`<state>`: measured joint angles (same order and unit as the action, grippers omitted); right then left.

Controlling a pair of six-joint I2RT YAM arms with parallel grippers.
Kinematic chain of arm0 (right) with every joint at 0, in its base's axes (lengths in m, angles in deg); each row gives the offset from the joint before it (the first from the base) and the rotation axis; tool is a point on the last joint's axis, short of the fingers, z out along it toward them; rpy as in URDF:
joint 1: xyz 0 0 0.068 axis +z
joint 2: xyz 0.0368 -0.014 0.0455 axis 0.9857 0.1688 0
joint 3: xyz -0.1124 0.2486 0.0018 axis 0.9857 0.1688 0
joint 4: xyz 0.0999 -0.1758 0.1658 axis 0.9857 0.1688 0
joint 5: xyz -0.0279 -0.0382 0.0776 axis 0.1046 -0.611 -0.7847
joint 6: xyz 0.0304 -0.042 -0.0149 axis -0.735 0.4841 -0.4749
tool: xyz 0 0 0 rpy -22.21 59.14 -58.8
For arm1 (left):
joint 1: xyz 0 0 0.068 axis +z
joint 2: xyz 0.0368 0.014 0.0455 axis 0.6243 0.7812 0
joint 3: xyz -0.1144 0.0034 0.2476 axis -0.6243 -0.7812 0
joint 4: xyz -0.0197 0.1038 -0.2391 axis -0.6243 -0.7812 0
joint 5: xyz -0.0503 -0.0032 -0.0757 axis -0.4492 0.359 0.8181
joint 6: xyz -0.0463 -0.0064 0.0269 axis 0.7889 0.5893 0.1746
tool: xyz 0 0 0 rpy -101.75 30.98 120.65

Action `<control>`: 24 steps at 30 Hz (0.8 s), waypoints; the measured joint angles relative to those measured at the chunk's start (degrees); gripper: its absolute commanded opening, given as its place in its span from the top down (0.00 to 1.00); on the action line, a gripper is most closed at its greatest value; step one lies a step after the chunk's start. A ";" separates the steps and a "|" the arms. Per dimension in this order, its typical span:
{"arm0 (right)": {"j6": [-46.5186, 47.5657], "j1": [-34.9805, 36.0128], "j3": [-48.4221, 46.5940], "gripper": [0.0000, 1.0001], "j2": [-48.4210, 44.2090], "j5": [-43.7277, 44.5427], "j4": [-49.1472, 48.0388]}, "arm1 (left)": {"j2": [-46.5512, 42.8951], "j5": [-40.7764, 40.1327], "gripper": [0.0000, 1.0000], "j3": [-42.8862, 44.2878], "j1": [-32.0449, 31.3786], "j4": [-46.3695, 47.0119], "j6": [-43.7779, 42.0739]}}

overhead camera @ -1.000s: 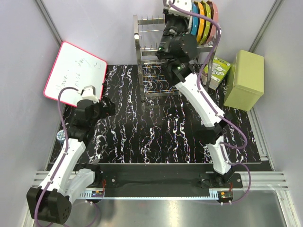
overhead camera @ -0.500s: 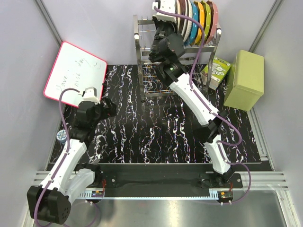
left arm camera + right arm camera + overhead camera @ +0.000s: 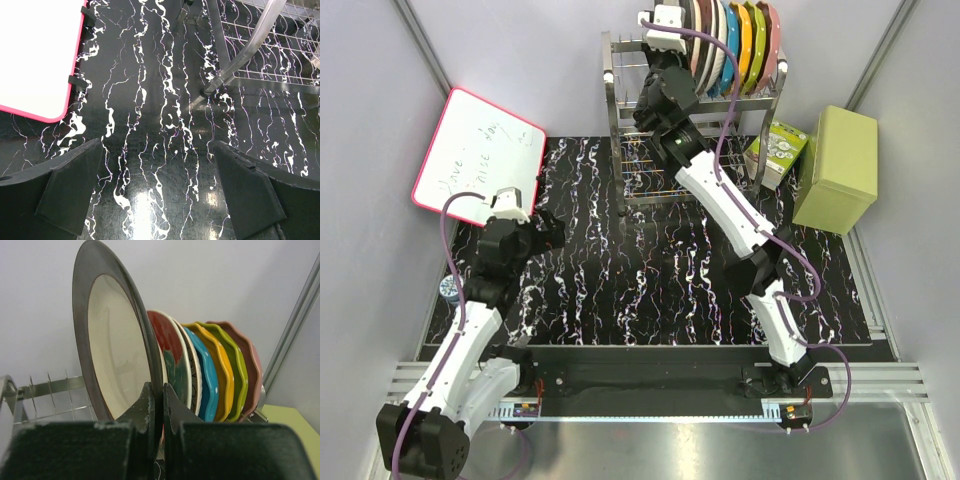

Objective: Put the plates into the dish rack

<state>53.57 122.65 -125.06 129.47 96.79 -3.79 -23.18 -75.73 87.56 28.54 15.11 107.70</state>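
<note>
Currently, right gripper [image 3: 156, 392]: clamped on the lower rim of the dark-rimmed cream plate [image 3: 112, 340]
dark-rimmed cream plate: upright on the upper tier of the dish rack [image 3: 611, 95], top centre overhead, beside the red plate [image 3: 167, 345]; prong seating hidden
left gripper [image 3: 157, 145]: jaws apart, empty, over the bench [image 3: 150, 100]
risk: released unseated, it may tip; sideways pull could knock the red plate

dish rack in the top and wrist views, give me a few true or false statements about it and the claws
1. The right claw pinches the rim of the dark-rimmed cream plate. True.
2. That plate stands on the dish rack's lower tier. False: it stands upright on the top tier.
3. The left claw holds a plate. False: it is open and empty above the black marbled mat.
4. The pink plate ends the row farthest from the right claw. True.
</note>
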 measured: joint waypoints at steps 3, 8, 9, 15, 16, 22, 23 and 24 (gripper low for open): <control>-0.52 -0.68 0.00 1.00 0.98 0.61 1.68 | 0.04 0.26 0.01 -0.02 0.00 0.42 0.07; -1.66 -0.87 0.00 1.00 1.49 0.68 2.71 | 0.11 0.37 0.01 -0.02 0.00 1.09 0.22; -1.77 -0.92 0.00 1.00 1.49 0.72 2.73 | 0.15 0.37 0.01 -0.02 0.00 1.16 0.22; -2.60 -1.25 0.00 1.00 1.53 0.72 2.71 | 0.57 0.37 0.01 -0.85 0.00 1.18 0.42; -2.67 -1.29 0.00 1.00 1.60 0.70 2.69 | 0.68 0.37 0.01 -0.90 0.00 1.11 0.46; -3.08 -1.68 -0.61 1.00 3.28 0.59 2.58 | 0.85 0.37 0.01 -0.90 0.00 1.20 0.61; -3.08 -1.73 -0.61 1.00 3.74 0.61 2.58 | 0.85 0.37 0.01 -0.90 0.00 1.22 0.61; -3.06 -1.77 -0.63 1.00 4.15 0.61 2.58 | 0.85 0.37 0.01 -0.90 0.00 1.22 0.61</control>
<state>50.51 120.88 -125.70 133.62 97.40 -1.21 -22.33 -75.35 86.67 28.54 16.33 108.31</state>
